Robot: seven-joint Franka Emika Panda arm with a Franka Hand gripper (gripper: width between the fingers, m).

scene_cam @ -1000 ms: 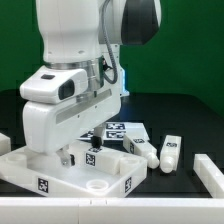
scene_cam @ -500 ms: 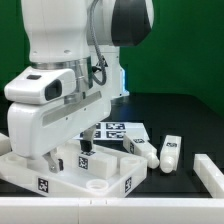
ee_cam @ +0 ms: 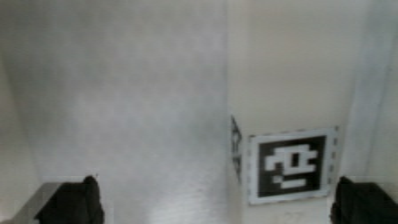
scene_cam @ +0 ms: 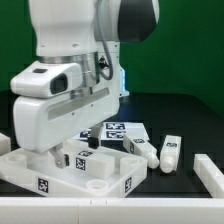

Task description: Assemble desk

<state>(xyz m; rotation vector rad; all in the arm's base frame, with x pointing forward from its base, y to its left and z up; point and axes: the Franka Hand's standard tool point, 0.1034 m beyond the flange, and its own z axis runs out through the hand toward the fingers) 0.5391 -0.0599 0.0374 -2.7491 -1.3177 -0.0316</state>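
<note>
The white desk top [scene_cam: 100, 178] lies flat at the front of the exterior view, with tags on its front edge. One short white leg [scene_cam: 89, 160] lies on its side on it, tag facing the camera. My gripper [scene_cam: 72, 156] hangs low over the top, straddling that leg, open and holding nothing. In the wrist view the tagged leg [ee_cam: 290, 165] lies flat on the desk top [ee_cam: 125, 110] between my two dark fingertips [ee_cam: 71, 203], nearer one of them, with gaps on both sides; the gripper [ee_cam: 222, 205] grips nothing. Two loose legs [scene_cam: 141, 149] [scene_cam: 170, 152] lie to the exterior view's right.
The marker board [scene_cam: 118, 129] lies flat behind the desk top. A white bar [scene_cam: 207, 171] stands at the exterior view's right, another white piece [scene_cam: 5, 145] at its left, and a white rail [scene_cam: 110, 212] runs along the front. The arm's bulk hides the desk top's back left.
The hand swung toward the exterior view's left, then came partway back to the right. The jaws stayed open throughout. The desk top and the two loose legs have not moved, but the leg on the desk top has shifted left.
</note>
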